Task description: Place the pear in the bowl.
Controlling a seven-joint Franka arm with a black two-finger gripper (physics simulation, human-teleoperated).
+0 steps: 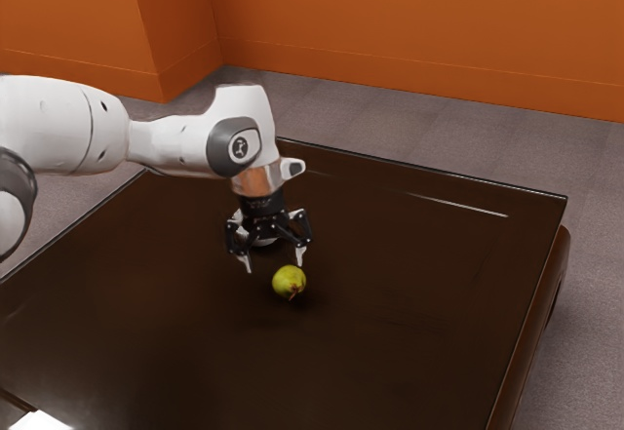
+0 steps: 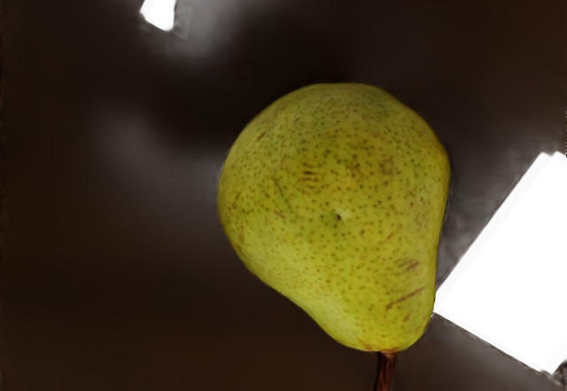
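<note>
Spread apart, the fingers (image 1: 300, 254) are hanging near and above the pear (image 1: 288, 281), its stem (image 2: 384, 371) pointing toward the exterior camera.

- pear (image 1: 289, 281): 1
- robot arm (image 1: 166, 144): 1
- gripper (image 1: 274, 260): 1
- its fingers (image 1: 300, 254): 2
- dark table (image 1: 409, 303): 1
- pale thing (image 1: 263, 243), mostly hidden from me: 1
- white patches (image 2: 505, 267), wrist view: 2
</note>
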